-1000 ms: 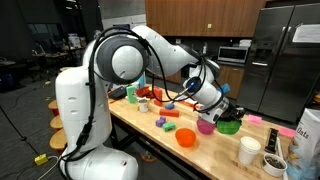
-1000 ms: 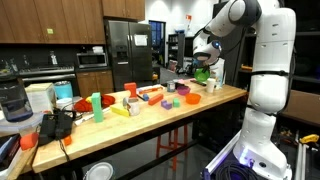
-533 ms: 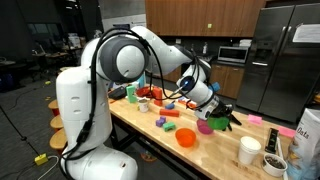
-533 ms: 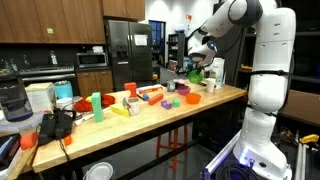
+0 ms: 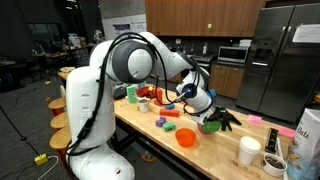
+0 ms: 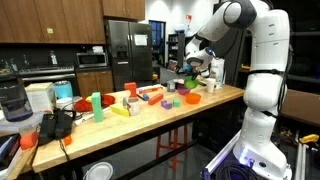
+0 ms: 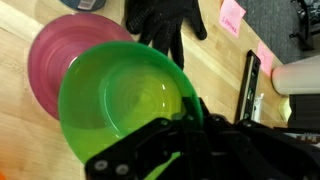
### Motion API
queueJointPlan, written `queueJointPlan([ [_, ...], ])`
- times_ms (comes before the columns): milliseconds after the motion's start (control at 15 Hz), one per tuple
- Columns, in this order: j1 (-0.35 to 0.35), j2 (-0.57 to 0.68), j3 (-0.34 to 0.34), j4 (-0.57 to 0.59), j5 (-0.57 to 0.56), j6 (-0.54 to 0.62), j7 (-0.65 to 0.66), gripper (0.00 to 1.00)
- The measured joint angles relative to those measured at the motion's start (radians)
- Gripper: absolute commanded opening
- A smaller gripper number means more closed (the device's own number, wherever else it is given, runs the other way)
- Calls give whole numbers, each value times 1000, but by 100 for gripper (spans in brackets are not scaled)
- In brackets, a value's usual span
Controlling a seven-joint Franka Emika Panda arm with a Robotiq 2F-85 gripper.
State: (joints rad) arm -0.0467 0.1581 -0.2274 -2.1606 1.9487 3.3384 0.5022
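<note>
My gripper [image 7: 192, 112] is shut on the rim of a bright green bowl [image 7: 122, 95]. The green bowl hangs tilted just over a pink bowl [image 7: 52, 55] on the wooden table and partly covers it. I cannot tell whether the two bowls touch. In both exterior views the gripper [image 5: 204, 116] [image 6: 192, 70] is low over the table with the green bowl [image 5: 213, 126] [image 6: 195, 77] under it. A black glove [image 7: 165, 20] lies just beyond the bowls and also shows in an exterior view [image 5: 229, 119].
An orange bowl [image 5: 186, 137] [image 6: 192, 98] sits near the table's front edge. A white cup [image 5: 248, 150], a container [image 5: 273, 160] and a bag [image 5: 306, 135] stand at one end. Coloured toys and cups [image 6: 128, 103] fill the middle. Pink notes [image 7: 232, 14] lie on the wood.
The arm has swung the green bowl sideways and lower, from beside the pink bowl to directly over it. The grip on the rim is unchanged.
</note>
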Motion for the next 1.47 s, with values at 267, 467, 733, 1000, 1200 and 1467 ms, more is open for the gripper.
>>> queueJointPlan([
  [267,-33,29,30,1,0,-45,0,1],
  [467,-47,40,41,2,-4,-58,8,1],
  [733,-62,52,61,2,-37,-90,58,1],
  [1000,-70,80,89,2,-131,-148,157,1],
  [1200,-70,92,95,7,-228,-178,257,1],
  [1467,-70,101,92,6,-354,-197,382,1],
])
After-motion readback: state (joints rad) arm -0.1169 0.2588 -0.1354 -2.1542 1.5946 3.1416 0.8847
